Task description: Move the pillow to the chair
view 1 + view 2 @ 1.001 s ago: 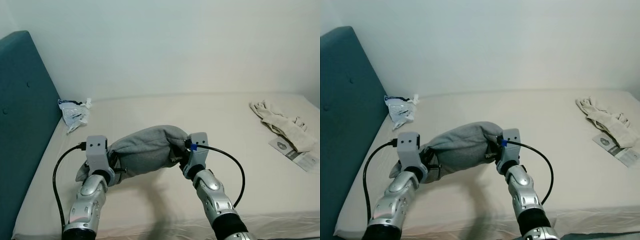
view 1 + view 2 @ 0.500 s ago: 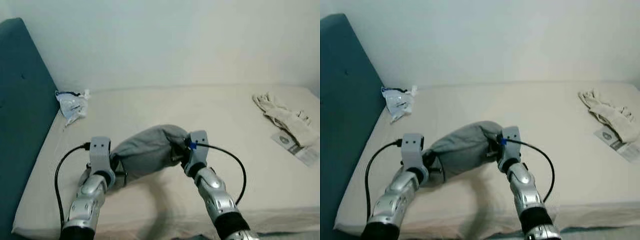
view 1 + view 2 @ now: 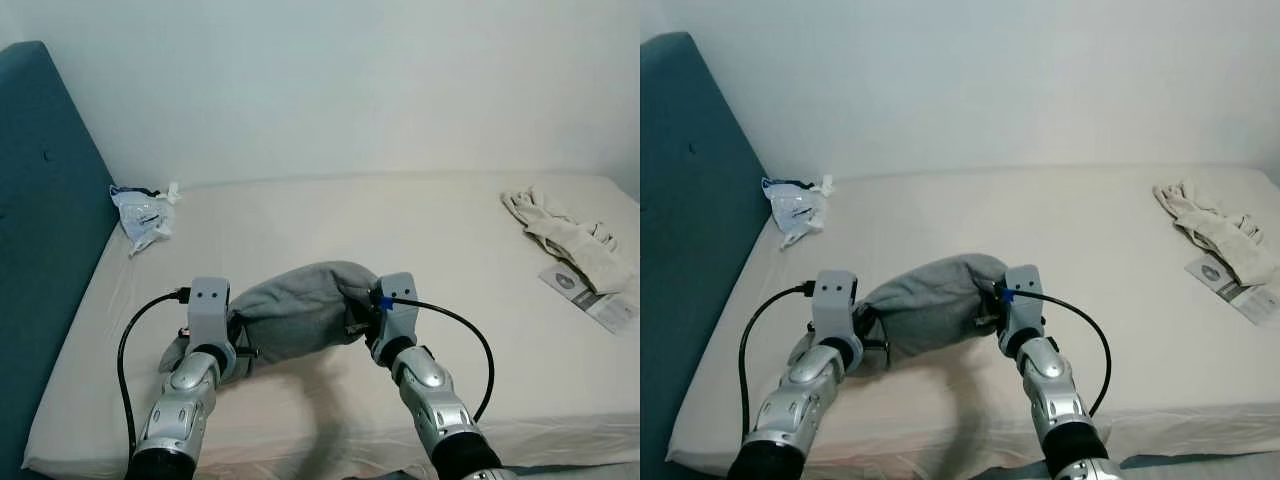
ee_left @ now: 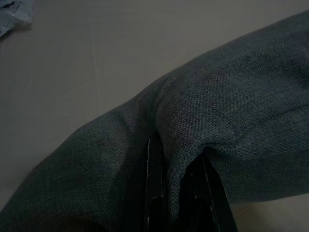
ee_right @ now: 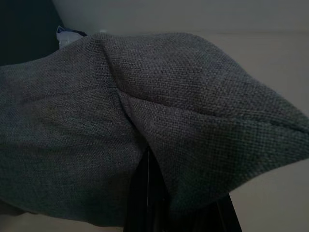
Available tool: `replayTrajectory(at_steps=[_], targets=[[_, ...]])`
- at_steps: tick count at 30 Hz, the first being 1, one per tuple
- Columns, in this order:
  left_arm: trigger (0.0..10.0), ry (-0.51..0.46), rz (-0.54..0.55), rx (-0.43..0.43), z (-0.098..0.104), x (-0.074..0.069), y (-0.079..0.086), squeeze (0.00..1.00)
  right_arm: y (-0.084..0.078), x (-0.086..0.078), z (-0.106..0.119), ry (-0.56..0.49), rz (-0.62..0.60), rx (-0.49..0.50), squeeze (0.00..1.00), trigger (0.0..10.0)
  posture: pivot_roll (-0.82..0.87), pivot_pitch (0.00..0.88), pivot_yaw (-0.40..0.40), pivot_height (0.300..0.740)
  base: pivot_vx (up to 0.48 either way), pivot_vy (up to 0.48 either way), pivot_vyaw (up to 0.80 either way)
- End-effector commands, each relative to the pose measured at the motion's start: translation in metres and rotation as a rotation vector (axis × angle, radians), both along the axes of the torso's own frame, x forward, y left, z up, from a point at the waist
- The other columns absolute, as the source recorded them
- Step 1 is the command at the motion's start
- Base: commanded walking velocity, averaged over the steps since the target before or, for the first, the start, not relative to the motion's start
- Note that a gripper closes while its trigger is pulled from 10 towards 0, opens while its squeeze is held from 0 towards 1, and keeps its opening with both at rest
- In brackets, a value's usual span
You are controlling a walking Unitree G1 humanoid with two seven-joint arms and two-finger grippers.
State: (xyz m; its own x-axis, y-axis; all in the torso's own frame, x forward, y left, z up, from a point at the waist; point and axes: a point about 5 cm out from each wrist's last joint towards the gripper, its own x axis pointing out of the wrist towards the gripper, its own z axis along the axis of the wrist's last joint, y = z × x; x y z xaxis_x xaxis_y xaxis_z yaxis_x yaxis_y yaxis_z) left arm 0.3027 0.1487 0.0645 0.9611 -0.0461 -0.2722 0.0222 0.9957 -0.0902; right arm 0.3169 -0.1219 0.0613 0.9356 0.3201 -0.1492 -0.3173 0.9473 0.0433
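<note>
Gray pillow (image 3: 297,322) slung well above the bed (image 3: 420,240), one end pinched in the left gripper (image 3: 236,338), the other in the right gripper (image 3: 358,318), jaws apparently clamped on fabric folds, probably for a level carry.

Head views are evenly and softly lit; the pale wall (image 3: 380,90) and the cream bed sheet (image 3: 420,240) are rendered bright without glare. Both are sharp, with no motion blur seen. A soft, diffuse shadow is cast on the sheet below the grey woven fabric pillow (image 3: 300,312). A faint darkening is noted towards the corners of the wall. The teal padded headboard (image 3: 45,260) is shown flat and dark.

Wrist views are dim and underexposed. The pillow weave is resolved clearly at mid-frame in both, while the left end effector (image 4: 176,198) and right end effector (image 5: 178,212) are lost in near-black shade. The sheet behind is rendered grey and slightly soft.
</note>
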Motion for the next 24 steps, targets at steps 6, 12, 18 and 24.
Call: replayTrajectory(at_steps=[6,12,18,24], targets=[[10.0,-0.053,0.03,-0.007,0.007,0.001,0.005,0.0,0.001,-0.004,-0.004,0.012,-0.005,0.0,0.0,10.0,0.04,0.05,-0.007,0.74,0.0,0.0,0.0],[10.0,-0.059,0.014,-0.015,0.007,0.004,-0.002,0.0,-0.002,-0.003,-0.004,0.017,-0.011,0.003,0.0,10.0,0.02,0.039,0.004,0.74,0.0,0.0,0.0],[10.0,-0.05,-0.01,-0.004,0.006,0.006,-0.006,0.0,-0.007,-0.004,-0.008,0.035,-0.067,0.03,0.0,10.0,0.02,0.027,0.024,0.74,0.0,0.0,0.0],[10.0,-0.077,-0.023,-0.022,0.014,0.013,-0.009,0.0,-0.008,-0.004,-0.005,0.016,-0.082,0.03,0.0,10.0,0.0,0.037,0.05,0.74,0.0,0.0,0.0]])
